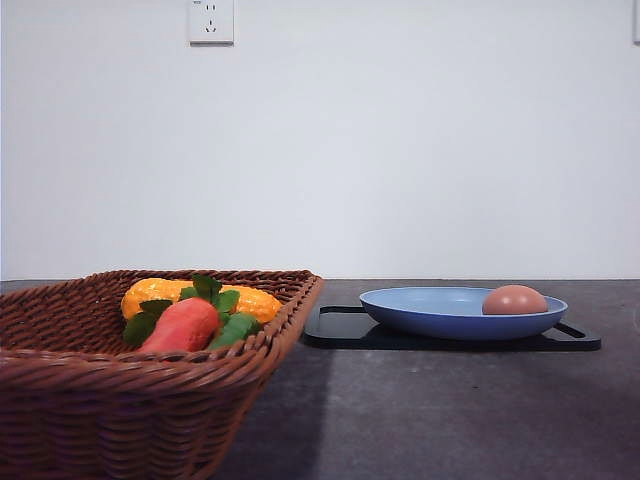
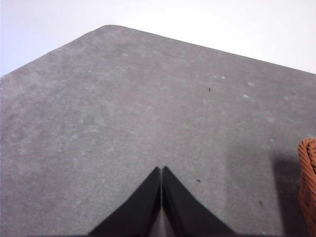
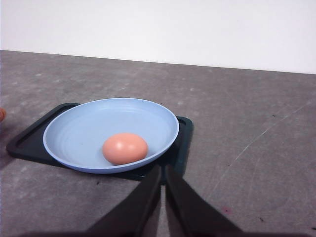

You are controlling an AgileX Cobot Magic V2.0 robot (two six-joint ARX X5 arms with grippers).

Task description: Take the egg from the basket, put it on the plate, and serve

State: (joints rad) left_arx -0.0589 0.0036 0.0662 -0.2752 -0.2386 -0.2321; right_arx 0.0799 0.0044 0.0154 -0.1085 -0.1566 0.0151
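Note:
The brownish-pink egg [image 1: 515,300] [image 3: 125,148] lies in the light-blue plate [image 1: 430,310] [image 3: 84,133], toward its right side in the front view. The plate rests on a flat black tray [image 1: 340,328] [image 3: 29,140]. The brown wicker basket [image 1: 90,400] stands at the front left; a bit of its rim [image 2: 308,182] shows in the left wrist view. My right gripper [image 3: 163,170] is shut with nothing in it, just short of the plate's near rim. My left gripper [image 2: 161,170] is shut and empty over bare grey table, beside the basket.
In the basket lie an orange-red carrot-like vegetable with green leaves [image 1: 185,325] and a yellow corn cob [image 1: 200,297]. The dark grey table [image 1: 450,410] runs to a white wall with a socket [image 1: 211,21]. The table's far corner [image 2: 108,27] is rounded.

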